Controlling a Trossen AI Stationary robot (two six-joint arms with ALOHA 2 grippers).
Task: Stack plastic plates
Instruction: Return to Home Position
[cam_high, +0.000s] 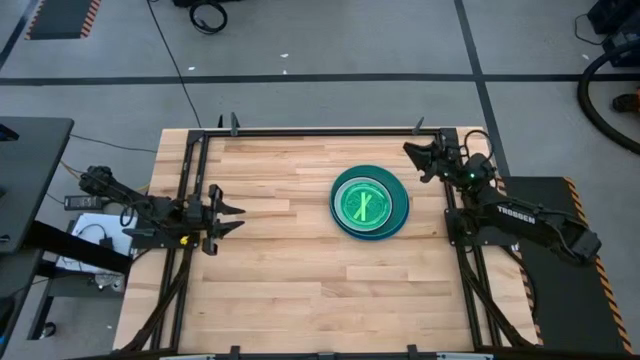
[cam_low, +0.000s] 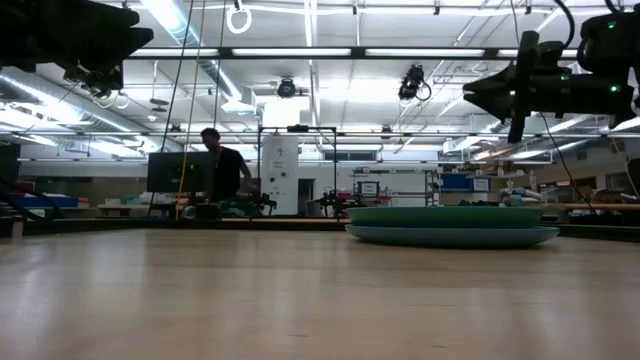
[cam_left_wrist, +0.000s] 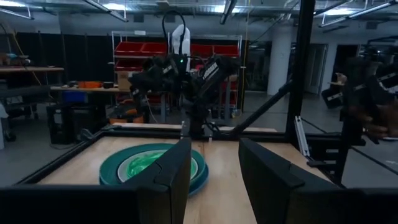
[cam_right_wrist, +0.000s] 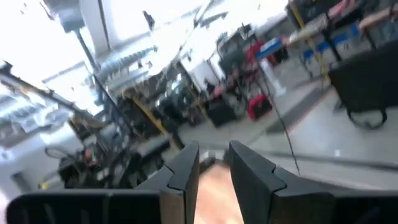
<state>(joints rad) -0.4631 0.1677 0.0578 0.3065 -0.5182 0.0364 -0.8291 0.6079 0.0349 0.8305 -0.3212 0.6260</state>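
Observation:
The plates sit in one stack right of the table's middle, resting on the wood. A teal rim shows over a blue plate, with a translucent neon-green plate on top. In the low view the stack is a low pile; in the left wrist view it lies ahead on the table. My left gripper hovers open at the table's left edge, pointing toward the stack. My right gripper is raised near the far right corner, nearly closed, apart from the stack.
A black metal frame runs along the table's edges. Bare wood spreads left of and in front of the stack. A person stands far off in the room beyond the table.

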